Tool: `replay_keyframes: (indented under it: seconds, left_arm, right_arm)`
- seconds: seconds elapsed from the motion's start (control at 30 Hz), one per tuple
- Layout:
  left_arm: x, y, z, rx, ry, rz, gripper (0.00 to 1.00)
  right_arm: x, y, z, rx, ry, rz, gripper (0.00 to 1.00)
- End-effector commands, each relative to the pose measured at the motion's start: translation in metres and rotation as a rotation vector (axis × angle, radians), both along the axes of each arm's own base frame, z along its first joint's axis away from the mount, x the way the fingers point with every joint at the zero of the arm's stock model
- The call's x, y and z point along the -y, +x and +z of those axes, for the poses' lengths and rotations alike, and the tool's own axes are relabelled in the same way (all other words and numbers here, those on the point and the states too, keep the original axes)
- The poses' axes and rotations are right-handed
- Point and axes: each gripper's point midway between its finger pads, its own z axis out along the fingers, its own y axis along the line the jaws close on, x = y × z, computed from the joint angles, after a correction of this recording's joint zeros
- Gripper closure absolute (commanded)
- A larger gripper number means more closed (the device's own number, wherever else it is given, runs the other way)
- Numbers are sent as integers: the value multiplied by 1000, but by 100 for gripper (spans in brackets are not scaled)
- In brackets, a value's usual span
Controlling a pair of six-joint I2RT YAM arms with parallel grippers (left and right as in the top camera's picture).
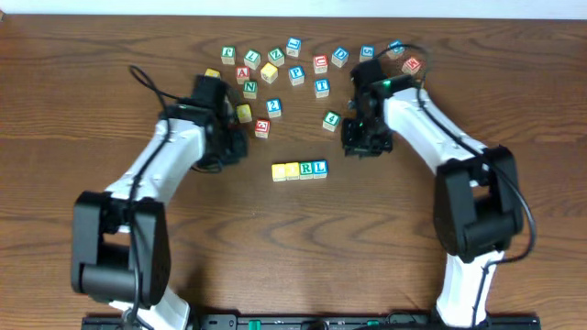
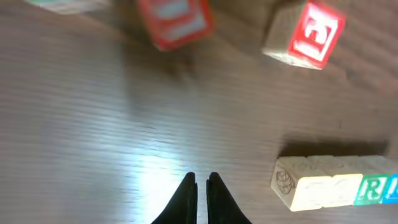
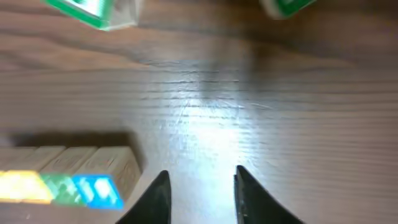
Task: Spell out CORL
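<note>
Blocks carry the whole job here: a row of four small wooden letter blocks (image 1: pixel 300 170) lies edge to edge at the middle of the brown wood-grain tabletop (image 1: pixel 110 64), its last two faces reading R and L (the two yellow faces are too small to read). Loose coloured wooden letter blocks (image 1: pixel 295 73) are scattered beyond it. The left end effector (image 2: pixel 202 186) hovers just left of the row, fingers together on nothing; the right end effector (image 3: pixel 199 190) hovers to its right, fingers apart and empty. Such cubes look light, stiff and sturdy, though smooth-faced. I would pinch one across two opposite flat sides at mid-height, since so light a row would probably slide at any nudge.
</note>
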Motion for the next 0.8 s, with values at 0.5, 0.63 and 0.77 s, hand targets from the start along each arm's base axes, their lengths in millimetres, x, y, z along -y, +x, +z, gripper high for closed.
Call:
replay_keyframes:
  seconds: [0.5,0.63,0.77]
  left_arm:
    - [-106,2,189,510,59,234,2]
    - [-106,3,186,501,59,234,2]
    - [-106,3,186,501,59,234,2]
  right_arm:
    - [105,4,217,601,-143,-105,1]
    - [110,-12,248,683,-132,-120,1]
    - [110,-17,258,709,-126,-122,1]
